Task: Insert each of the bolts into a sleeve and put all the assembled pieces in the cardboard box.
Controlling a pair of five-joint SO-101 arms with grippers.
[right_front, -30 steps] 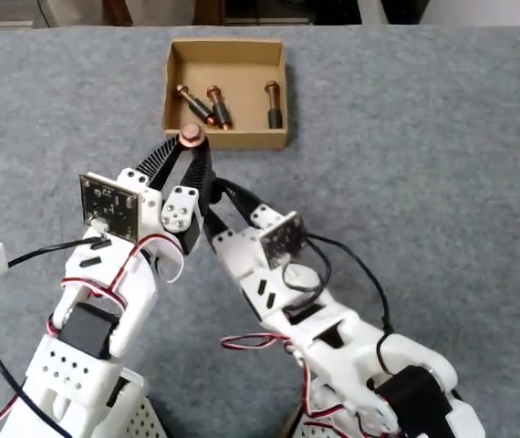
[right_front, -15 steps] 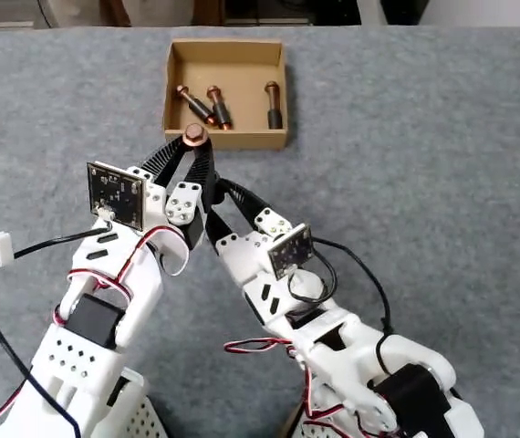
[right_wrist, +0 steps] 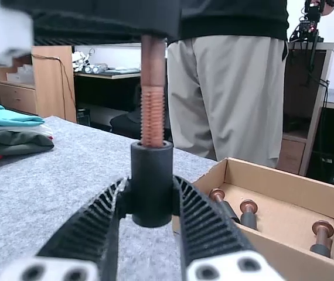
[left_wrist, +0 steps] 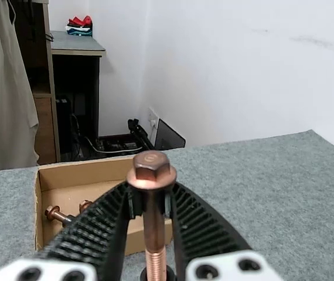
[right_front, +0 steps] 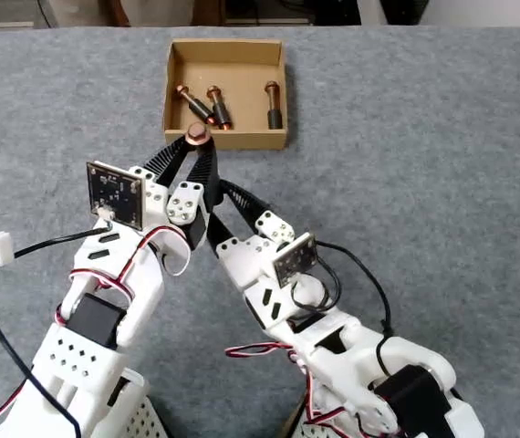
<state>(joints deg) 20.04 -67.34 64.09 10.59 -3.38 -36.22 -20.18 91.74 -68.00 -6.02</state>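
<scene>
From the high view we see the cardboard box [right_front: 226, 52] at 12 o'clock on the grey table [right_front: 424, 137]. Three assembled pieces lie on its floor: two [right_front: 193, 103] [right_front: 217, 106] leaning close together toward 9 o'clock and one [right_front: 273, 103] apart toward 3 o'clock. The left arm comes up from 7 o'clock and the right arm from 5 o'clock, and they meet just at 6 o'clock of the box's near wall.

There the left gripper [right_front: 193, 146] has its ribbed fingers closed on a copper bolt [right_front: 196, 136]. From above we make out little more than its hex head. The left wrist view gives us the rest: the bolt stands upright, clamped just under the head, with its shank running down between the fingers toward a dark ring below.

The right wrist view shows what that ring is. The right gripper [right_wrist: 151, 205] pinches a black sleeve [right_wrist: 152, 181] upright between its fingers, and the bolt's threaded end sits in the sleeve's mouth, with the threads and the bare shank above them outside it. From overhead the sleeve is hidden beneath the left gripper. The sleeve's base is held clear of the table.
</scene>
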